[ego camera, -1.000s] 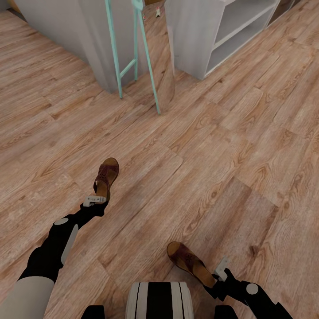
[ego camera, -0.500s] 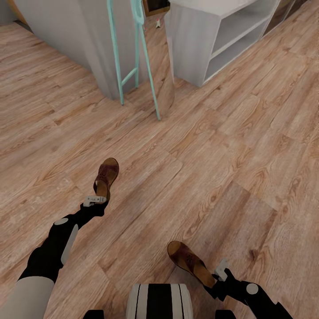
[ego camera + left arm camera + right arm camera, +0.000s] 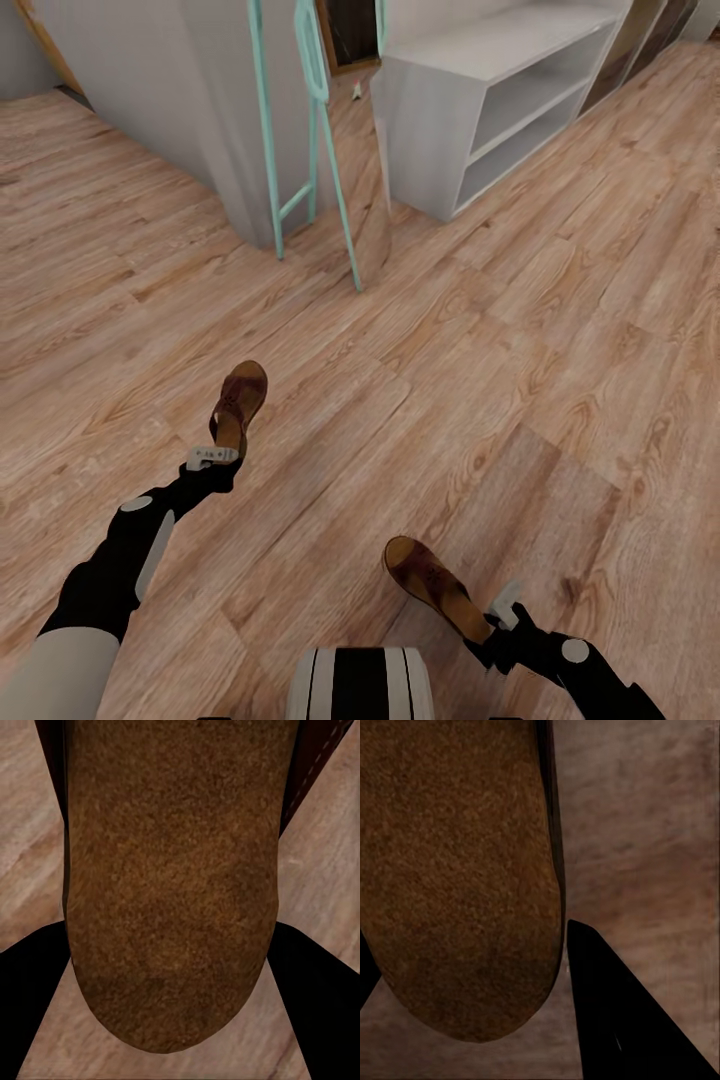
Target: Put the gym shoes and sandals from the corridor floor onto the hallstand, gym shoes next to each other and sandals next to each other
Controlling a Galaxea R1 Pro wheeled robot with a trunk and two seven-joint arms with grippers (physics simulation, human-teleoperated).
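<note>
My left gripper (image 3: 214,456) is shut on the heel of one brown sandal (image 3: 239,398), held just over the corridor floor (image 3: 520,360) with its toe pointing away from me. In the left wrist view its tan footbed (image 3: 169,870) sits between the two dark fingers (image 3: 30,1012). My right gripper (image 3: 497,612) is shut on the heel of the other sandal (image 3: 428,582), low at the right. The right wrist view shows that footbed (image 3: 457,870) beside one dark finger (image 3: 619,1020). The pale grey hallstand (image 3: 425,140) stands at the far right, its shelves open. The gym shoes are out of view.
A teal-framed leaning stand (image 3: 320,140) with a mirror panel (image 3: 368,190) rests on the floor just left of the hallstand. A grey wall block (image 3: 190,90) rises at the far left of it. Wood planks stretch between me and the hallstand.
The whole view has shifted, bringing more of the hallstand and its top into sight. Both sandals stay in the grippers, barely changed relative to the arms.
</note>
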